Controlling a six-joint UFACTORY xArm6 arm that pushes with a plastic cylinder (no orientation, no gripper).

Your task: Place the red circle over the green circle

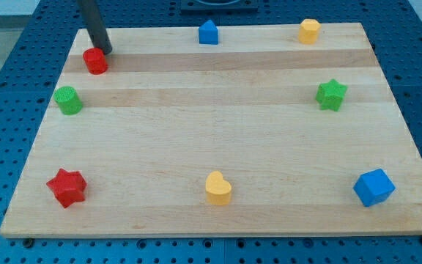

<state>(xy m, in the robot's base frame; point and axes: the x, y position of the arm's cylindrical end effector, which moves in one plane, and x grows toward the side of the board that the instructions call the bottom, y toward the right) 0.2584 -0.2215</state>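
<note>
**Tip sits at red circle's top-right; green circle lies below-left**

My tip [105, 50] is down on the board near the top-left corner, touching or just short of the red circle [95, 61] on its upper-right side. Can't tell contact for sure, the rod's end overlaps the block's edge in this view. No jaws on this rig: it's a bare rod, holds nothing, can only shove.

Red circle: near the top edge, close to the left edge. Green circle [68, 100]: below it along the left edge, slightly further toward the view's left. The two are near but apart, with a clear strip of wood between them.

Key relation: the line from tip through red circle points down and to the view's left, and green circle lies roughly down that same line. So my read is the tip is already on the right side of the block for the push. "Over" here I take as just above green toward the top edge, so the travel needed looks short.

Risks, as judgement:
- Round block, an off-centre push will let it roll off the tip sideways.
- Left edge is close; too much leftward drift could take red off the board [218, 139].
- Overshoot knocks green out of place.

Other blocks (red star [67, 188] bottom-left, yellow heart [217, 188] bottom middle, the rest along the top and right) are well apart from this path.
</note>
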